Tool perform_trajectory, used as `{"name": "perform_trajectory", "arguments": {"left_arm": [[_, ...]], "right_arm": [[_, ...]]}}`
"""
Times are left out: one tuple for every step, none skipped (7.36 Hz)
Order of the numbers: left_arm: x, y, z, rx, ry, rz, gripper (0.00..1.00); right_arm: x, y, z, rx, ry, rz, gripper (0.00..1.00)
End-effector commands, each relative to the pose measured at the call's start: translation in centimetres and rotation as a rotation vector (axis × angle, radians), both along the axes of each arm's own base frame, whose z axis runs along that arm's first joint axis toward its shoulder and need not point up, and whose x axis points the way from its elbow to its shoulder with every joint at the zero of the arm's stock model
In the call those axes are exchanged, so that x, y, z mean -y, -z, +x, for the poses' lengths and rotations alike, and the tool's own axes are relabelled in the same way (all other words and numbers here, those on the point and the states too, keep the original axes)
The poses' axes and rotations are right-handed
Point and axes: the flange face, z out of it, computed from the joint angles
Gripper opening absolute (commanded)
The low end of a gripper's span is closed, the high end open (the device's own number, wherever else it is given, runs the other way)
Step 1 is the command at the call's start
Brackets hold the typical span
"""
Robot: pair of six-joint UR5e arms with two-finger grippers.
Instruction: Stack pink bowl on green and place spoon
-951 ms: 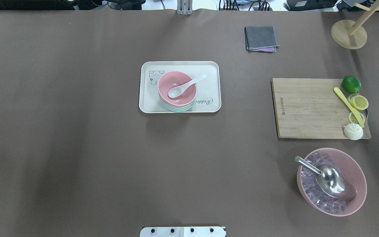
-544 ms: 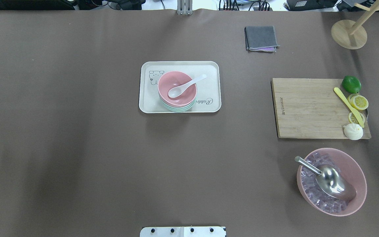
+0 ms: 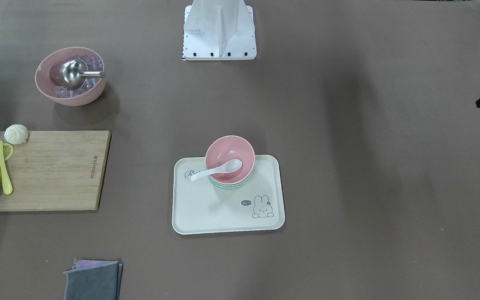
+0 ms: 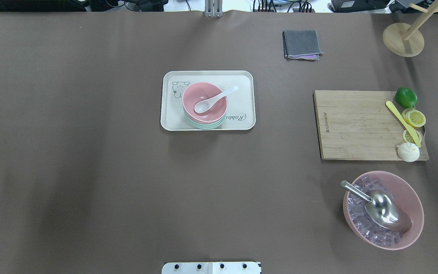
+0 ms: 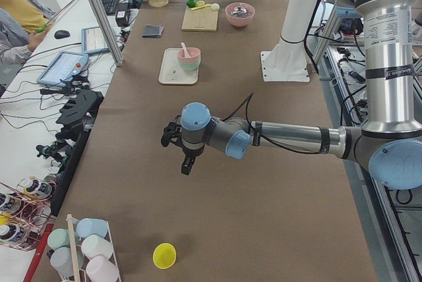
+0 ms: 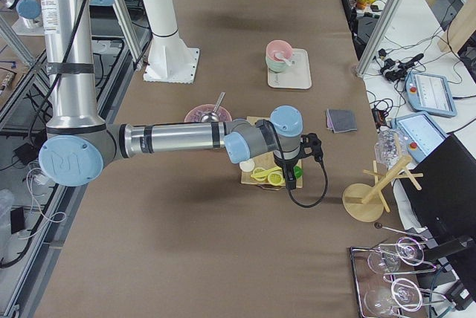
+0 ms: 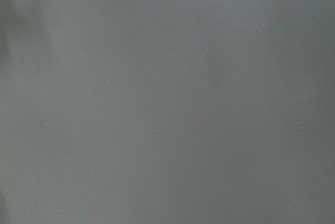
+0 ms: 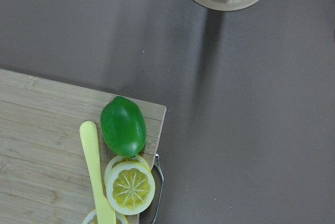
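Note:
The pink bowl point(image 4: 191, 95) sits nested on the green bowl point(image 4: 203, 126) on the white rabbit tray point(image 4: 243, 82). The white spoon point(image 4: 213, 99) lies in the pink bowl with its handle over the rim. The stack also shows in the front view: pink bowl point(image 3: 228, 149), spoon point(image 3: 217, 169), green bowl point(image 3: 228, 186). My left gripper point(image 5: 186, 165) hangs over bare table far to my left. My right gripper point(image 6: 285, 173) hangs over the cutting board's far corner. Neither wrist view shows fingers, so I cannot tell whether either is open or shut.
A wooden cutting board point(image 4: 356, 125) on the right carries a lime point(image 4: 406, 97), lemon slices, a yellow knife and a bun. A large pink bowl point(image 4: 413, 198) holds ice and a metal scoop. A grey cloth point(image 4: 302, 44) and a wooden stand point(image 4: 403, 39) are at the back.
A dark part of the right gripper at the overhead view's right edge has slid almost out of frame. Bowls, spoon and tray have not moved.

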Motion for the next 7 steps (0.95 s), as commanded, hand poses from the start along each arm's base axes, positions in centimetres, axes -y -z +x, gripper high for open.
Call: {"name": "perform_trajectory", "arguments": {"left_arm": [[0.3, -0.1, -0.3, 0.034, 0.028, -0.001, 0.98], [0.5, 0.0, -0.2, 0.032, 0.036, -0.005, 0.98], [0.6, -0.1, -0.2, 0.035, 0.032, -0.003, 0.98], [1.6, -0.9, -0.1, 0.056, 0.039, -0.011, 0.98], [1.8, -0.6, 0.0, 0.051, 0.041, -0.009, 0.98], [2.5, 0.2, 0.1, 0.046, 0.048, 0.002, 0.98], [3.3, 0.4, 0.5, 0.044, 0.085, -0.032, 0.99]], "right_arm": [[0.1, 0.1, 0.0, -0.004, -0.001, 0.003, 1.0], [0.1, 0.0, 0.1, -0.009, -0.004, 0.003, 1.0], [-0.2, -0.4, 0.1, -0.011, -0.003, -0.005, 1.0], [-0.5, -0.9, -0.1, -0.013, 0.001, -0.015, 1.0], [-0.6, -0.8, 0.0, -0.004, 0.003, -0.014, 1.0], [-0.8, -1.1, 0.0, -0.009, 0.001, -0.018, 1.0], [-0.8, -1.4, -0.1, -0.01, -0.002, -0.026, 1.0]]}}
